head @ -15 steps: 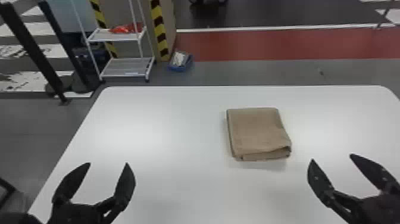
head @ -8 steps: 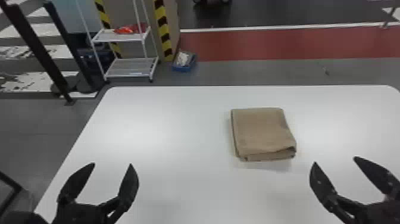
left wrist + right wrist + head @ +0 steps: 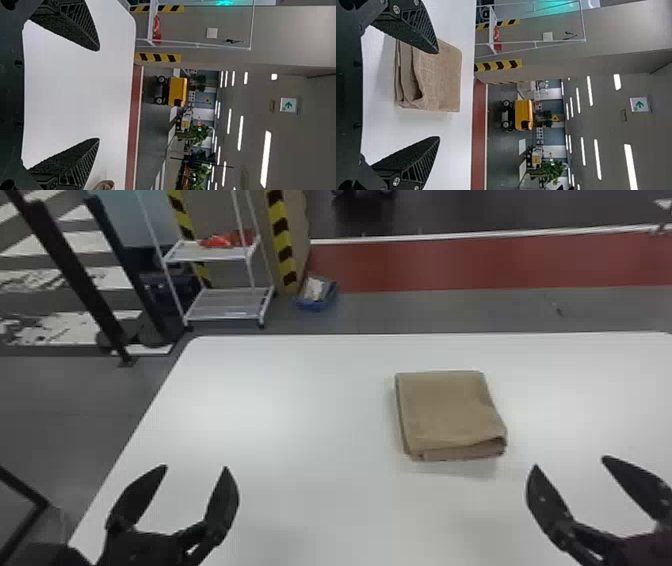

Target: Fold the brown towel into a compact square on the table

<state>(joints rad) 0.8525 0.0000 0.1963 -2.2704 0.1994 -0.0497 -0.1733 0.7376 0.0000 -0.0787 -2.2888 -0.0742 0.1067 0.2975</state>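
Nearest: left gripper [image 3: 195,467], over the near left part of the table [image 3: 300,500], fingers wide apart, nothing between them. At the near right: right gripper [image 3: 570,461], fingers likewise wide apart, also empty.

Farther on: towel [image 3: 450,410], flat on the table, right of the head view's middle, folded in layers, clear of both grippers. Key relation: towel ahead of both grippers and between them from side to side, but much closer to the right one; hence ahead and to the left of the right gripper, ahead and well to the right of the left gripper. Right gripper therefore better placed for any touch-up. Outline close to square, with no clear long axis (a reading hampered by foreshortening). Stacked layers at the near edge; in the right wrist view, a small gap open between folds.

Judged state: folding essentially complete, with at most a light press or tuck at the near edge left to do. Possible fault in such a touch: top layer snagged by a fingertip, or stack pushed askew.

Beyond the table: white rack [image 3: 227,312] at the far left, blue bin [image 3: 315,304] beside it, red floor strip [image 3: 475,265] behind.
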